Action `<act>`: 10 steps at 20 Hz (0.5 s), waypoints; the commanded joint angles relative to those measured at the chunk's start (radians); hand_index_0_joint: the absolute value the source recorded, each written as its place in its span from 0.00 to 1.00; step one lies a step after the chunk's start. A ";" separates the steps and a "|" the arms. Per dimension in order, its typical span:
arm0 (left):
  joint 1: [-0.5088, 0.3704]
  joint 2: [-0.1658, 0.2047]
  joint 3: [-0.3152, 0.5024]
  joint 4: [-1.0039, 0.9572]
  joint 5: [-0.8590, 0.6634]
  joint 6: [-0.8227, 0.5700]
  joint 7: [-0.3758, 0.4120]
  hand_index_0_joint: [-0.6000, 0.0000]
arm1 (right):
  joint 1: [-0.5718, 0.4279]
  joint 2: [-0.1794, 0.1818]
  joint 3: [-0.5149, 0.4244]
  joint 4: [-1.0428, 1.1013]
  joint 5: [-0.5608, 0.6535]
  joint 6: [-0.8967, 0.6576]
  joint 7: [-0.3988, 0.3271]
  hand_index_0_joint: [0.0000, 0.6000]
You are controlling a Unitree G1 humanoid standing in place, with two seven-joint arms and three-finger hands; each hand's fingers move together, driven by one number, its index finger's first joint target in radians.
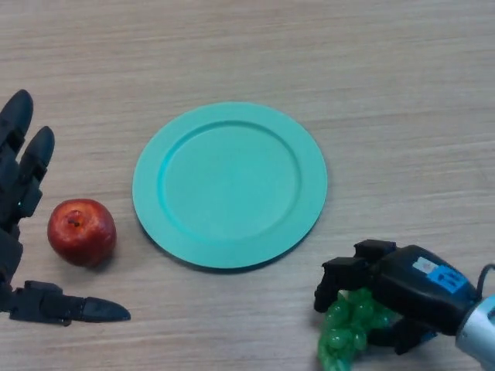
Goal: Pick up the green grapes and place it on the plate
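At the lower right of the wooden table, seen from above, the robot's right hand reaches in from the right edge and sits over a bunch of green grapes. Its black fingers curl down around the top and far side of the bunch, so the hand appears to be closed on the grapes. Whether the bunch has left the table cannot be told from this angle.

A round teal plate lies in the middle of the table, up and to the left of the grapes and near them, with a strip of bare wood between. Nothing is on the plate.

A red apple rests to the left of the plate, just beside its rim. The left hand lies idle at the left edge with fingers straight and thumb spread, the apple sitting in the gap between them, untouched.

Judging from this, the grasping step is under way. The next move calls for a firm hold, a lift clear of the table, then a short carry up and left to set the grapes down on the plate.
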 commanded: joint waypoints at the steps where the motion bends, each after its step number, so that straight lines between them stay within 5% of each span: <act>1: -0.013 0.033 0.091 -0.121 -0.058 -0.093 0.010 1.00 | -0.091 -0.022 -0.096 -0.152 0.124 0.008 -0.037 1.00; 5: -0.020 0.027 0.115 -0.189 -0.114 -0.017 0.008 1.00 | -0.305 0.023 -0.050 -0.264 0.141 0.224 -0.049 1.00; 10: -0.013 0.016 0.139 -0.162 -0.165 -0.060 -0.021 1.00 | -0.637 0.127 0.049 -0.196 0.146 0.413 -0.105 1.00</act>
